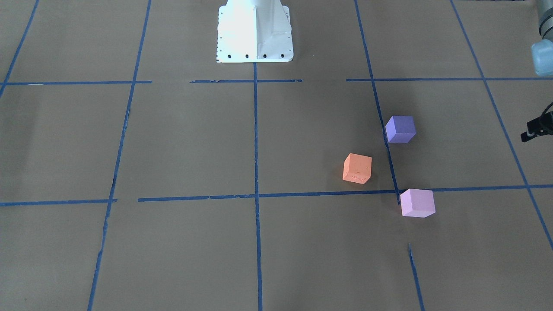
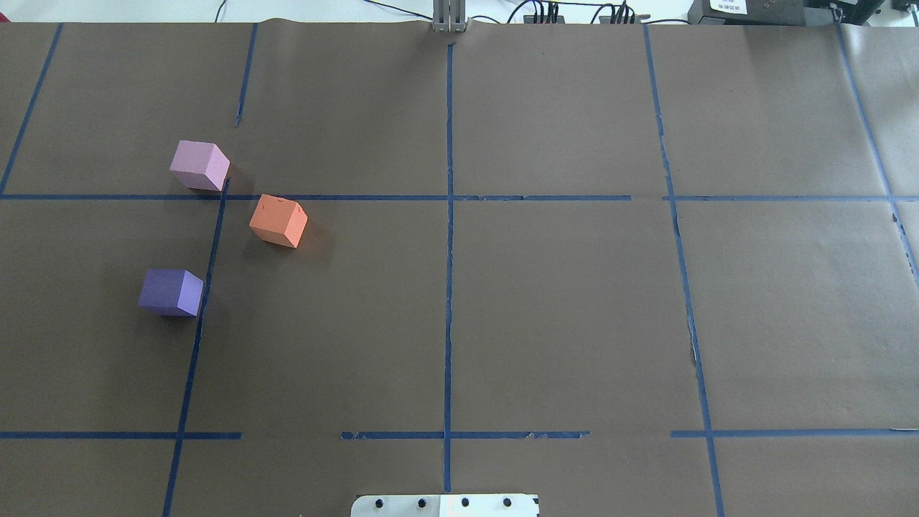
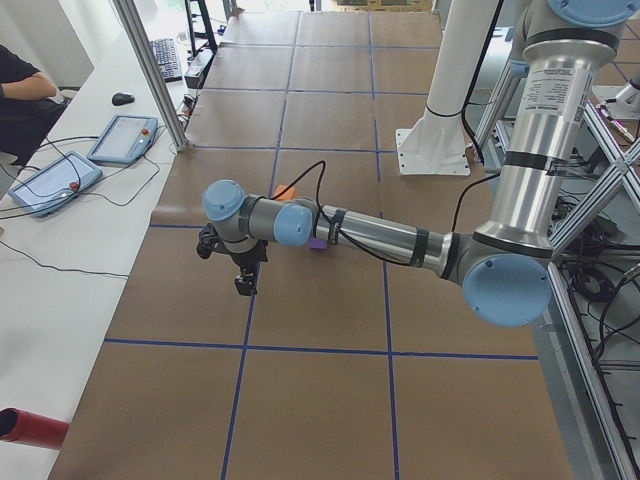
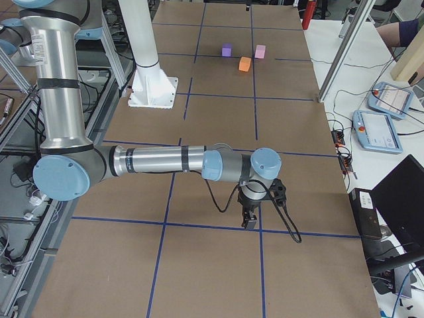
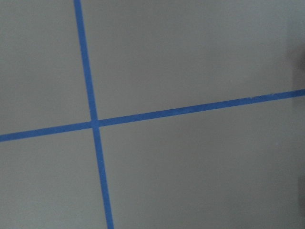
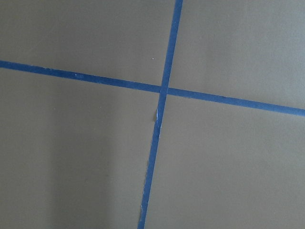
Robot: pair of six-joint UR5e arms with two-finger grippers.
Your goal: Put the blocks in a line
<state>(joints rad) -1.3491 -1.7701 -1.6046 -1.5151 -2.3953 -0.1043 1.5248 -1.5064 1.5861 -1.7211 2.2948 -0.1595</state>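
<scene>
Three blocks stand apart on the brown paper on my left side. The orange block [image 1: 357, 168] [image 2: 278, 220] is nearest the centre line. The violet-blue block [image 1: 400, 128] [image 2: 171, 292] is closer to my base. The pale pink-lilac block [image 1: 417, 202] [image 2: 199, 165] is farthest from it. My left gripper [image 3: 243, 283] hangs over the table's left end, well clear of the blocks; only its edge shows in the front view [image 1: 528, 136], but it is open. My right gripper [image 4: 250, 218] hangs over the far right end; it is open too. Both wrist views show only paper and tape.
Blue tape lines [image 2: 449, 251] grid the paper. My white base [image 1: 255, 32] stands at the table's near middle. A side bench holds teach pendants [image 3: 122, 138] [image 4: 387, 99] and an aluminium post [image 3: 150, 70]. An operator [image 3: 20, 95] sits beyond it.
</scene>
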